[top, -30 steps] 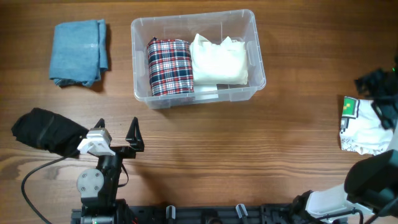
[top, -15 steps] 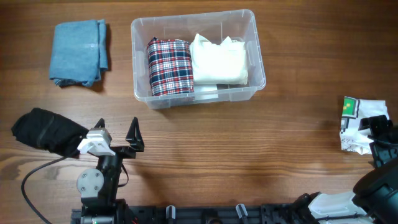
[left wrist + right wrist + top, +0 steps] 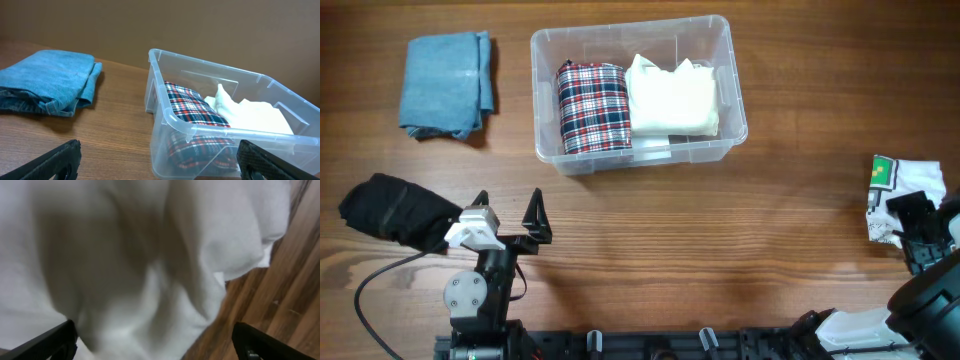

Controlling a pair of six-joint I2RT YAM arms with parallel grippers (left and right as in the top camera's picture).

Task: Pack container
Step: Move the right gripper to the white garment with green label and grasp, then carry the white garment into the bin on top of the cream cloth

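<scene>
Two arms at a table (image 3: 650, 235), the right gripper (image 3: 912, 230) poised over a white garment (image 3: 915, 175).
Its jaws stood spread wide, white cloth filling the gap, nothing pinched. The clear container (image 3: 738, 100), long axis running left to right, lay well off to that gripper's left and farther out, holding a plaid garment (image 3: 592, 107) and a cream garment (image 3: 670, 98). The left gripper (image 3: 508, 214), fingers parted and empty, sat nearer it.

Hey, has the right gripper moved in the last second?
Yes. The right gripper came from the far side of the white garment to its near side, toward the robot's base; the garment stayed put.
</scene>
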